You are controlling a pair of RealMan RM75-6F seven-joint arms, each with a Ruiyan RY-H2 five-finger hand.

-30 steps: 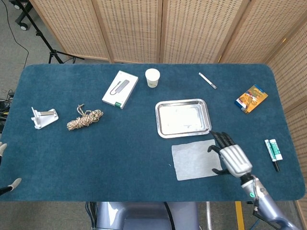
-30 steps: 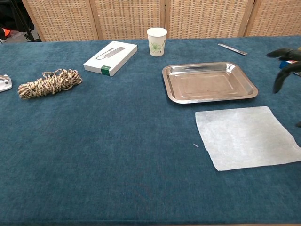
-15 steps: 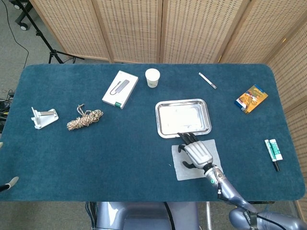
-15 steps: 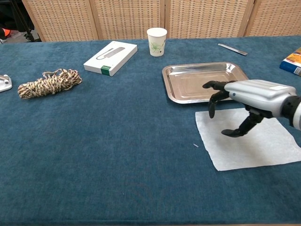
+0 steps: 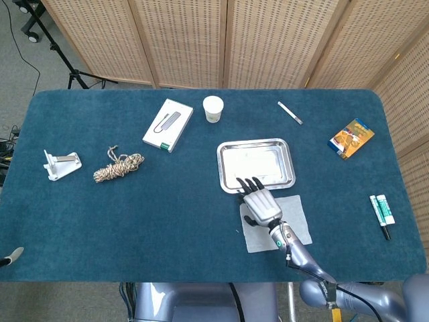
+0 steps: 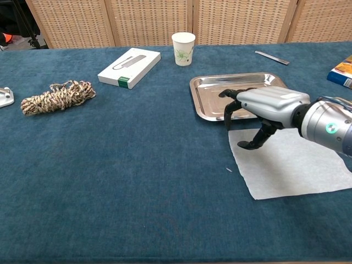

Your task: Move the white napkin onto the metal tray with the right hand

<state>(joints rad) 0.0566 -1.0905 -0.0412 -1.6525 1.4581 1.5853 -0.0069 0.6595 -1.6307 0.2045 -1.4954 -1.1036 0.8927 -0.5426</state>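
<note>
A: Item one, right hand (image 6: 258, 113). Condition?

B: Fingers spread and curved downward, nothing held. It hangs over the far left corner of the napkin (image 6: 289, 160), fingertips (image 5: 244, 183) reaching to the near rim of the tray (image 6: 204, 88). Whether the thumb touches the sheet, I cannot tell.

A: Item two, napkin. Location?

B: White, square, lying flat on the blue table (image 5: 167, 201), just near of the tray and apart from it, slightly right of centre.

A: Handling notes?

B: By its look: thin, soft, very light, no stiffness. Likely to fold or drag on the cloth rather than lift as a sheet. A pinch at the far left corner or far edge, thumb against a finger, seems the best hold; the flat middle offers nothing to grip.

A: Item three, tray.

B: Metal, shallow, empty, far of the napkin.

A: Remaining stock?

B: Paper cup (image 5: 213, 109) and white box (image 5: 168, 125) far of the tray; rope coil (image 5: 118, 166) and white bracket (image 5: 61, 164) left; pen (image 5: 290, 113), snack packet (image 5: 350, 138) and markers (image 5: 382, 211) right. Left hand (image 5: 13, 255): only a grey tip shows at the left edge.
</note>
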